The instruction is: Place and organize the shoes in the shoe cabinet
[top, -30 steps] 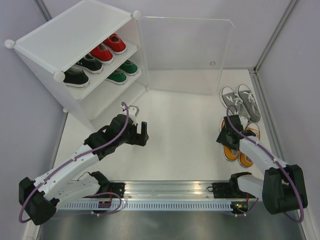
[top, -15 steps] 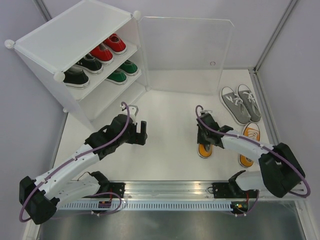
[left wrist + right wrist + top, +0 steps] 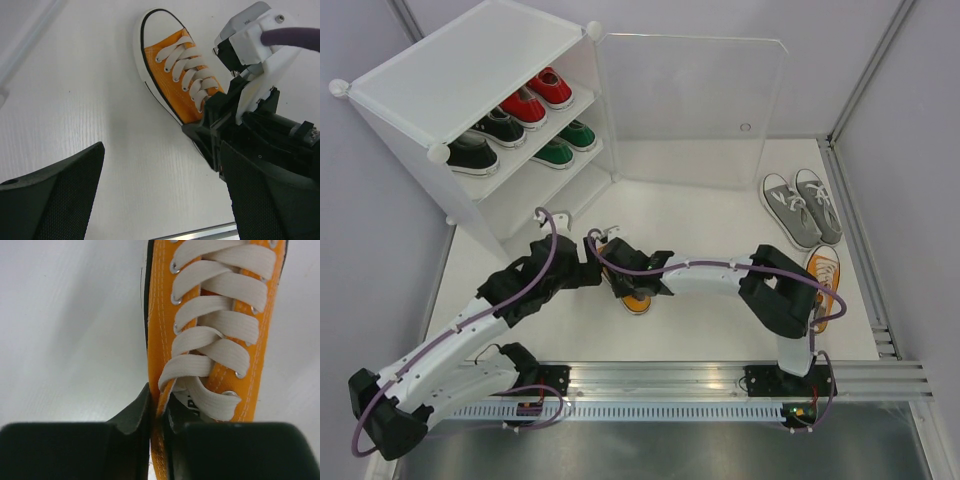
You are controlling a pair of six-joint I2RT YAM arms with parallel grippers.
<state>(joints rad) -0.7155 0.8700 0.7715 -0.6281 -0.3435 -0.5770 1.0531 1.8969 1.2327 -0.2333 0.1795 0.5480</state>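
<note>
At far left stood the white shoe cabinet (image 3: 460, 70), its clear door (image 3: 690, 110) swung open. A black pair (image 3: 485, 140) and a red pair (image 3: 537, 97) sat on the top shelf, with a green pair (image 3: 565, 144) on the shelf below. In front of the cabinet, the left gripper (image 3: 162, 150) hung with jaws spread wide, holding nothing. Just beside it, the right gripper (image 3: 160, 425) pinched the side wall of one orange shoe (image 3: 180, 80) near its collar, low at the white table (image 3: 720, 330). The second orange shoe (image 3: 823, 268) lay far right, with the grey pair (image 3: 803, 205) behind it.
</note>
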